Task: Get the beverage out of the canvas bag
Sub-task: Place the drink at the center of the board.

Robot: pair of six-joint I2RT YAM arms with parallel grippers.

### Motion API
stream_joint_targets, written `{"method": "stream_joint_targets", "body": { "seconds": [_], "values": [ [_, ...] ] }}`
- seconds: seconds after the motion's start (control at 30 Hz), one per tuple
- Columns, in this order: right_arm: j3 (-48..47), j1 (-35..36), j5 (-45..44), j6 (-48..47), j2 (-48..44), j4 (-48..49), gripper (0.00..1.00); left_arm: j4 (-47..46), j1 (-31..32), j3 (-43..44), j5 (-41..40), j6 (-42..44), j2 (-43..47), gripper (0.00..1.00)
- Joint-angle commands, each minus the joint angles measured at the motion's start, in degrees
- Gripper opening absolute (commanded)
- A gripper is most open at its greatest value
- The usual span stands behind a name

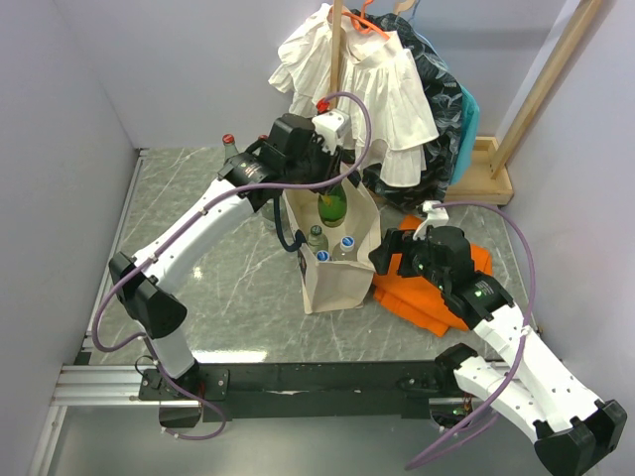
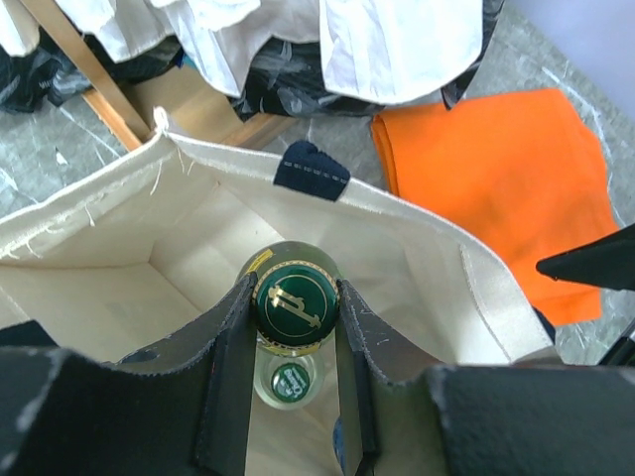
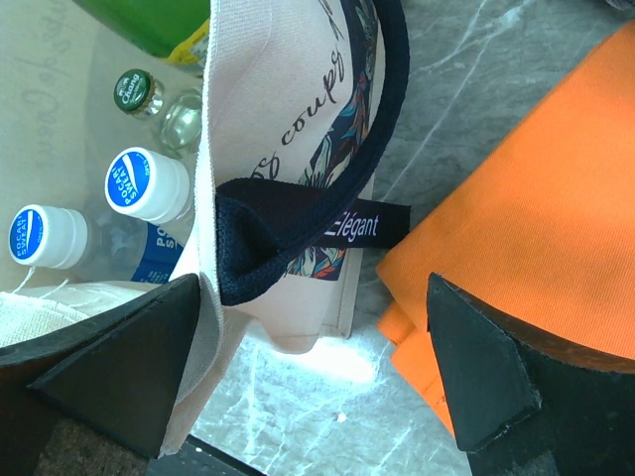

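My left claw (image 2: 295, 288) is squeezed tight on the green bottle (image 2: 295, 309), a finger (image 2: 230, 347) pressed against each side of the neck just under its dark green cap, so the beverage is in my grip. It hangs over the inside of the canvas bag (image 1: 332, 283), at the far end of the bag's mouth, higher than the other bottles in the bag. From overhead its green body shows at about rim level, and I cannot tell whether its base is clear of the rim. Beneath it, deeper in the bag, is a clear bottle with a green cap (image 3: 139, 91). Nearer the bag's front wall stand two white-capped bottles (image 3: 147, 183) with blue labels, close beside each other. The bag stands upright on the marbled table (image 1: 228, 258) with its mouth gaping. My right claw (image 3: 313, 288) is at the bag's right side, its fingers spread wide with nothing clamped. The bag's right wall and the root of a navy handle (image 3: 298, 228) lie between them, the canvas resting against the left finger (image 3: 119, 377), while the right finger hovers over the orange cloth (image 3: 536, 218). That cloth lies flat on the table just to the right of the bag. Behind the bag, white clothes (image 1: 367, 89) hang on a wooden rack, and a red-capped bottle (image 1: 228, 142) stands on the table off the bag's far left corner, apart from it.
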State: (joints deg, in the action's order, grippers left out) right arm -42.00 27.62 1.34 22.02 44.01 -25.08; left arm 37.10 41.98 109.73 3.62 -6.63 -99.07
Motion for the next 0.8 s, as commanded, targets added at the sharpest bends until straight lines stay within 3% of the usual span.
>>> {"method": "stream_joint_targets", "body": {
  "seconds": [0.0,0.77],
  "values": [
    [-0.45,0.42,-0.55,-1.89,0.38,-3.48,1.00,-7.48,0.21,5.23,-0.36,0.57,6.34,0.01],
    [0.25,0.60,-1.08,-2.16,-0.06,-2.43,1.00,-9.42,0.30,4.09,-2.83,0.66,11.09,0.01]
  ]
}}
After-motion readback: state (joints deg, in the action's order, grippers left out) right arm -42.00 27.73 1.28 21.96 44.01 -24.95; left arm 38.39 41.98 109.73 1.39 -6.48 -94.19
